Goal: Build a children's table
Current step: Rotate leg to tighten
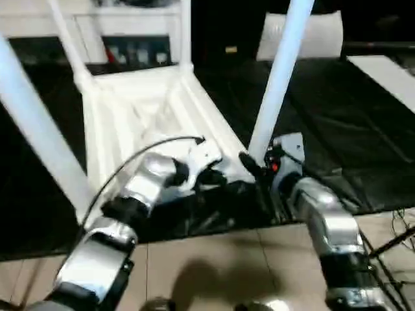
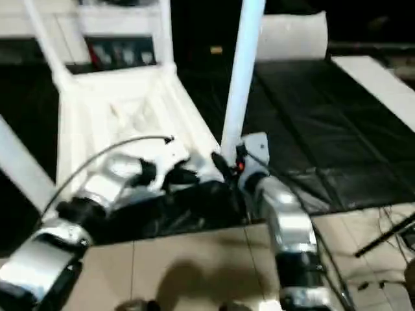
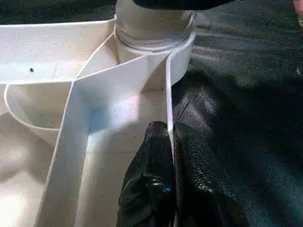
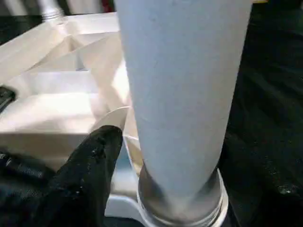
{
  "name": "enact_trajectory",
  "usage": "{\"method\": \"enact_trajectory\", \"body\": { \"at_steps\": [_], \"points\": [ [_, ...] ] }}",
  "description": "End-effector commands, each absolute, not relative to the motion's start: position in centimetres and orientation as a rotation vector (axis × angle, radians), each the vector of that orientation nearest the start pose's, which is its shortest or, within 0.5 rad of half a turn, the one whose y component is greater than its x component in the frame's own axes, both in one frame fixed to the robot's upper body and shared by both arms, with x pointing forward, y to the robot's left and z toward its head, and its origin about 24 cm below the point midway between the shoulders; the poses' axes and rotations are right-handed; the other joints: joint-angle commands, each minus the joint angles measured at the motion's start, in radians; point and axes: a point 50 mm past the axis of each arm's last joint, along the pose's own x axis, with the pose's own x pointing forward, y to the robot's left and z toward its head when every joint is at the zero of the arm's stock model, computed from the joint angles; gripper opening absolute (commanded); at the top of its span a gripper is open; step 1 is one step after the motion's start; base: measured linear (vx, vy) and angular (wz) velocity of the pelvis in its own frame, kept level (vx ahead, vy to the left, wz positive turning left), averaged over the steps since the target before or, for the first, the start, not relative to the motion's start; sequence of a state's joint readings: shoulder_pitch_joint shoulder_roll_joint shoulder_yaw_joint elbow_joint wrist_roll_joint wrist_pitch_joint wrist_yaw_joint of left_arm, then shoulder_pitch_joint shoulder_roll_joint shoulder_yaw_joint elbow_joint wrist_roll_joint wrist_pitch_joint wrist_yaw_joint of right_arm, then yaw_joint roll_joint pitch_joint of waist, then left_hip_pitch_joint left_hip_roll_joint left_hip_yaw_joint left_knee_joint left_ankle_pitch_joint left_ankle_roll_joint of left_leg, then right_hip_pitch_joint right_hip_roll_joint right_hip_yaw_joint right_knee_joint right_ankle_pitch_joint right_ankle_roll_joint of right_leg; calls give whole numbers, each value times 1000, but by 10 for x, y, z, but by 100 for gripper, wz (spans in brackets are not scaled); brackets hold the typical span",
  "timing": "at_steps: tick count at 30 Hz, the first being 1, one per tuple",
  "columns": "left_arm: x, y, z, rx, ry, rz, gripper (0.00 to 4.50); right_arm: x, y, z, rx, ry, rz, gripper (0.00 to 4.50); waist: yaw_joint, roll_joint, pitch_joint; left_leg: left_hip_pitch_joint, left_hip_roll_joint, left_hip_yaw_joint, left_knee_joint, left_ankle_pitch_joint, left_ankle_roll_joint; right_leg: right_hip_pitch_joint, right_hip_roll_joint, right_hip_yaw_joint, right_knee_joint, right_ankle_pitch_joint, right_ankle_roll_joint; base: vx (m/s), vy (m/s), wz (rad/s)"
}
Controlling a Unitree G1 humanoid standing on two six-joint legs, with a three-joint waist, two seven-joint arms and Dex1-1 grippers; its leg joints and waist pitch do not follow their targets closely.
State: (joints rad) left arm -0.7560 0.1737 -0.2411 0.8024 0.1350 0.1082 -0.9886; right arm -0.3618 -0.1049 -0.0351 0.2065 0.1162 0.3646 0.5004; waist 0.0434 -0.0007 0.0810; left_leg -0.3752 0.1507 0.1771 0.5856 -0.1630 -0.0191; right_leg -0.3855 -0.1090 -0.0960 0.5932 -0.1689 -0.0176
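The children's table lies upside down on a black sheet: its white ribbed underside [image 1: 142, 103] faces up, with white tube legs standing in its corner sockets. The near right leg [image 1: 279, 78] rises from the socket [image 3: 154, 33] at the front corner. My left gripper [image 3: 170, 142] is shut on the tabletop's thin rim wall just left of that socket. My right gripper [image 1: 258, 162] sits around the base of the near right leg [image 4: 184, 94]. Its one visible finger [image 4: 90, 175] stands a little off the tube. Another leg [image 1: 32, 129] slants up at the left.
The black sheet [image 1: 337, 129] covers a raised work table around the children's table, and beige tiles [image 1: 214, 265] lie in front. White cabinets [image 1: 130, 26] stand behind. A flat white sheet [image 1: 389, 74] lies at the far right, and cables [image 1: 395, 240] trail at the lower right.
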Motion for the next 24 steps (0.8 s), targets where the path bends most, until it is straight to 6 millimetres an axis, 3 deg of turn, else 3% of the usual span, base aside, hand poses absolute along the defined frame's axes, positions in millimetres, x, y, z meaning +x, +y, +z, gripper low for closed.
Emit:
{"method": "enact_trajectory", "body": {
  "at_steps": [1,2,4,6,7,8,10,11,16,17,20,21,24],
  "points": [
    [344,81,71,433,315,-1256,0,302,-107,66,55,191,802,371,0,-16,-75,18,78,-32,-85,-378,-7,30,-73,60,-78,-268,-205,0,0,0],
    [342,88,70,442,330,-1283,0,301,-115,67,33,185,836,390,10,-15,-76,9,76,-26,-75,-330,27,39,-86,66,-88,-340,-192,0,0,0],
    [341,91,69,450,333,-1298,0,300,-118,68,24,184,852,390,15,-13,-79,6,80,-25,-75,-277,37,37,-80,63,-84,-323,-188,0,0,0],
    [336,101,69,474,345,-1377,0,298,-129,71,-8,181,928,416,23,-11,-89,4,84,-23,-70,-204,50,43,-75,61,-66,-212,-210,0,0,0],
    [336,101,69,474,345,-1377,0,298,-129,71,-8,181,928,416,23,-11,-89,4,84,-23,-70,-204,50,43,-75,61,-66,-212,-210,0,0,0],
    [332,107,69,513,350,-1436,0,298,-135,72,-38,179,978,416,25,-7,-96,4,86,-22,-63,-120,79,40,-66,59,-46,-61,-249,0,0,0],
    [330,112,70,540,358,-1485,0,297,-139,74,-69,177,1030,416,29,-9,-92,3,85,-18,-60,-96,104,39,-64,58,-40,-6,-277,0,0,0],
    [329,114,71,548,358,-1508,0,297,-141,75,-79,175,1057,416,35,-10,-92,4,87,-15,-58,-109,106,40,-65,58,-41,-20,-279,0,0,0],
    [327,121,76,583,371,-1616,0,295,-147,79,-95,182,1201,416,56,-9,-86,10,93,-12,-61,-170,73,35,-65,58,-49,-132,-264,0,0,0],
    [327,122,76,584,372,-1624,0,295,-148,80,-97,184,1209,382,57,-8,-85,11,93,-12,-62,-181,67,35,-64,57,-50,-149,-262,0,0,0],
    [326,125,78,594,388,-1683,0,292,-150,79,-105,213,1299,376,68,-9,-82,16,93,-10,-64,-211,47,30,-65,60,-58,-206,-245,0,0,0],
    [326,125,78,599,392,-1689,0,292,-150,80,-108,215,1311,347,71,-9,-81,19,95,-8,-64,-223,40,27,-66,61,-59,-219,-242,0,0,0],
    [326,127,79,625,410,-1727,0,290,-152,80,-113,232,1369,330,74,-12,-82,16,95,-6,-64,-231,27,29,-68,61,-58,-246,-231,0,0,0]
  ]
}}
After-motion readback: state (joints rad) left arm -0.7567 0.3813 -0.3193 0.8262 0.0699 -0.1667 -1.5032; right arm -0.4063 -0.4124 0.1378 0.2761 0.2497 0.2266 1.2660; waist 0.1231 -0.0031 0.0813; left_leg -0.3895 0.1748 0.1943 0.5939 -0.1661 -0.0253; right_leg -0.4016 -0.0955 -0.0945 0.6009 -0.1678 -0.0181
